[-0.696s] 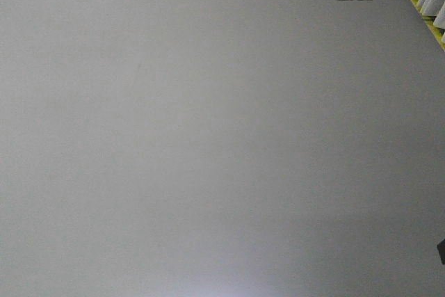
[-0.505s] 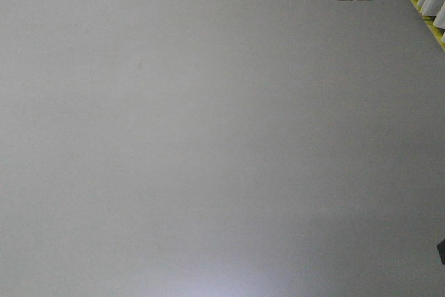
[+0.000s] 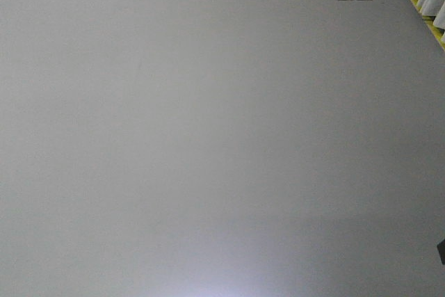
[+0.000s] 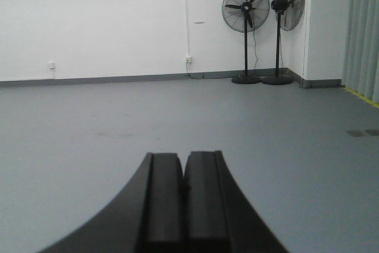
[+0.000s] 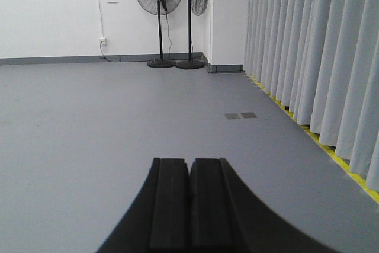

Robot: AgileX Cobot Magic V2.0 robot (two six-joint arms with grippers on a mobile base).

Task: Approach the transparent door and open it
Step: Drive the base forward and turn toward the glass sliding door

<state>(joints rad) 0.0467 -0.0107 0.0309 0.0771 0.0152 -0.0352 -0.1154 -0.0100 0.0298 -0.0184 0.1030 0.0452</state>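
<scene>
A large bare room with a smooth grey floor [image 3: 208, 137] fills every view, and the front-facing camera shows little but that floor.

The left gripper [image 4: 183, 161] has its two black fingers pressed flat together along a thin seam, with nothing between them. The right gripper [image 5: 189, 164] is closed the same way, also empty. Both hang above the floor and point level across the room.

Well ahead of the right jaws and a little to their right, two small dark floor plates [image 5: 241, 115] lie side by side. Further right of those jaws a yellow line [image 5: 337, 159] runs along the foot of long pale grey curtains [image 5: 308, 45].

Far ahead of the left jaws stands a white wall [image 4: 89, 22] with a grey skirting strip and a small wall socket [image 4: 188, 59]. Ahead and to the right of them, two black pedestal fans [image 4: 245, 7] stand next to each other on round bases by the corner.

The transparent door shows in none of the views, so where it stands relative to either pair of jaws cannot be told.
</scene>
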